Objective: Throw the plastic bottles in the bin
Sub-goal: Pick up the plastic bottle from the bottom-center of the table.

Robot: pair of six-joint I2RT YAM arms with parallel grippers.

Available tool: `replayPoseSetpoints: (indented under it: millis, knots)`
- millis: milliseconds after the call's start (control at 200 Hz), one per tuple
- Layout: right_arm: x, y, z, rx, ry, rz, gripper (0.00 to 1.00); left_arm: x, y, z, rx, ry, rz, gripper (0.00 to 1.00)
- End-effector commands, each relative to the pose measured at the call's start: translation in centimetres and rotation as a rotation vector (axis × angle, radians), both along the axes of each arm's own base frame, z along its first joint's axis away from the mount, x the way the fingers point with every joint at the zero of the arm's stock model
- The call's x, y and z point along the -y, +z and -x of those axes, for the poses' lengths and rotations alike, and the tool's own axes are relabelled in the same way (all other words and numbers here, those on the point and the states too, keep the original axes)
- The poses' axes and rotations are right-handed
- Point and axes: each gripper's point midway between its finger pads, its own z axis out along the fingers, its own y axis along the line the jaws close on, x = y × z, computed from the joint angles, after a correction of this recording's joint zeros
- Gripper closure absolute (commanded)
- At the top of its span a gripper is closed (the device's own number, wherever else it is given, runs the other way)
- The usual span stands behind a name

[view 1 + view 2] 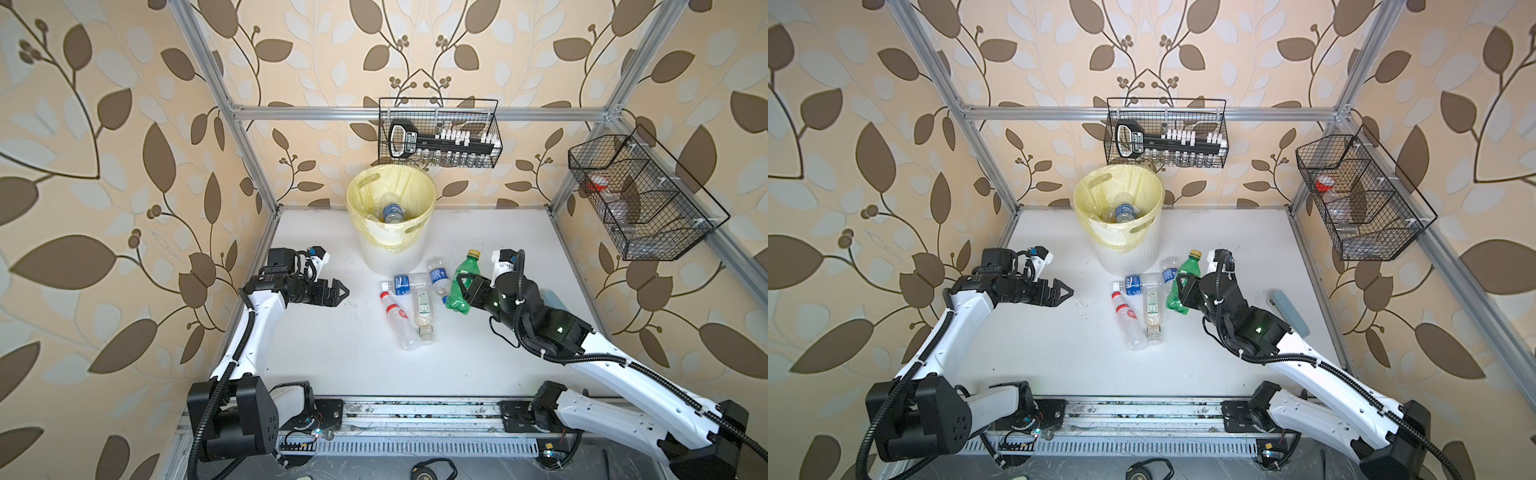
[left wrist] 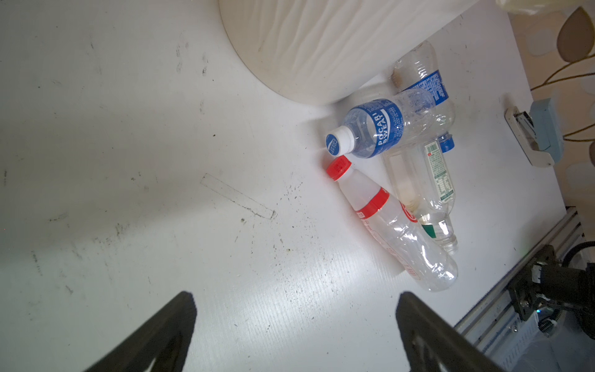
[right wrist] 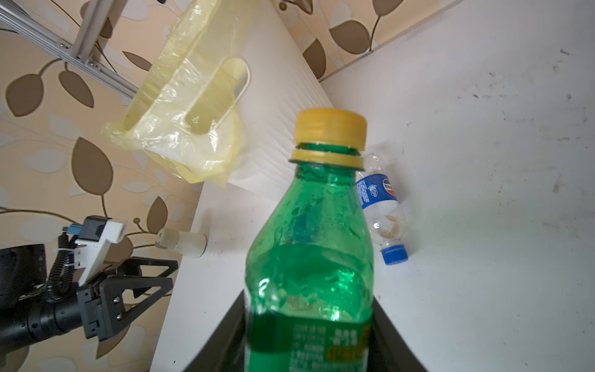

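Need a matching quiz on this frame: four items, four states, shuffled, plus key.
Items
1. green plastic bottle with yellow cap
2. clear plastic bottle with red cap and red band
3. left gripper
4. round white ribbed plastic bin with yellow liner

States
A. fingers wide open, holding nothing
B. contains a blue-labelled clear bottle
C. gripped by the right gripper
D. lying on the white table

Pairs: 1-C, 2-D, 3-A, 4-B

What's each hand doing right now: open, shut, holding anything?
Left hand: open, holding nothing.
Right hand: closed on the green bottle with the yellow cap.
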Motion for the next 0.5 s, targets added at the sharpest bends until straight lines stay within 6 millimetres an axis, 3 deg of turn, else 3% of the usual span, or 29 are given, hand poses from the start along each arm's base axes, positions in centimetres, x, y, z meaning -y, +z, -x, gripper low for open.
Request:
replayPoseSetpoints:
  millis: [0, 205, 500]
  knots:
    - [-0.5, 2.5, -0.7, 0.047, 0.021, 0.005, 0.53, 0.3, 0.8, 0.2, 0.023, -0.027, 0.021, 0.01]
    - [-1.2, 6.5, -2.1, 0.111, 0.039, 0.008, 0.54, 0.4, 0.8, 0.3, 0.020, -0.032, 0.028, 0.01]
    - [-0.7, 11.9, -3.8, 0.213, 0.037, 0.029, 0.54, -0.5, 1.0, -0.2, 0.029, 0.021, 0.001, 0.01]
